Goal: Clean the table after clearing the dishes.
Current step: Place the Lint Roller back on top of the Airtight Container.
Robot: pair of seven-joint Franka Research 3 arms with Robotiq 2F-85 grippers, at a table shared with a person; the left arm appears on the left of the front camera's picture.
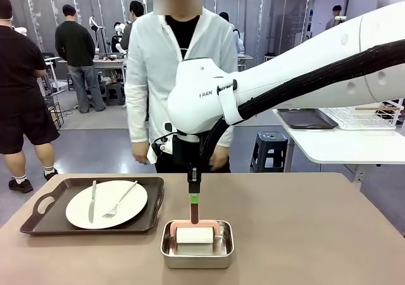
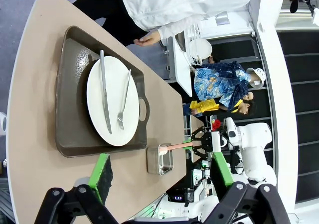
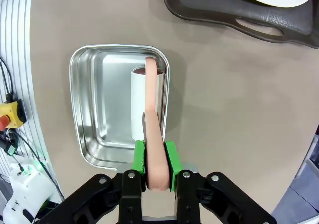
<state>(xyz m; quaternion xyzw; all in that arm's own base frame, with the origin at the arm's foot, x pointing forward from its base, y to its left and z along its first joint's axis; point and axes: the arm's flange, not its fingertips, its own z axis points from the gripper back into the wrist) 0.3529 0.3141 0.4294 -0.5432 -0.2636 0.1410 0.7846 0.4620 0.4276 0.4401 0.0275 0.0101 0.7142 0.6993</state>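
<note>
- Right gripper (image 3: pixel 155 158): jaws clamped narrow on the pink plastic handle (image 3: pixel 152 134) of a lint roller. Green pads sit on both sides of the handle near its end.
- Left gripper (image 2: pixel 159 167): jaws wide apart, nothing between them, hanging above the table's near side.
- The roller's white paper roll (image 1: pixel 195 235) lies inside the small rectangular steel pan (image 1: pixel 166 250), against one long wall. The handle rises near-vertical out of it in the front view.
- The pan is on the large taupe-brown matte table (image 1: pixel 304 234), near the front edge, about mid-width.
- Dark brown rectangular handled tray (image 1: pixel 154 202) is just left of the pan and further back, close but not touching.
- A round white plate (image 1: pixel 126 208) is on the tray, with a metal knife (image 1: pixel 92 201) on its left part and a metal fork (image 1: pixel 120 199) angled across the middle.
- A person in a white jacket (image 1: pixel 149 76) stands at the far edge. The right arm's white body covers their midsection in the front view.
- A white-topped side table (image 1: pixel 342 145) with a wire rack (image 1: pixel 361 117) is far right, off the work table.
</note>
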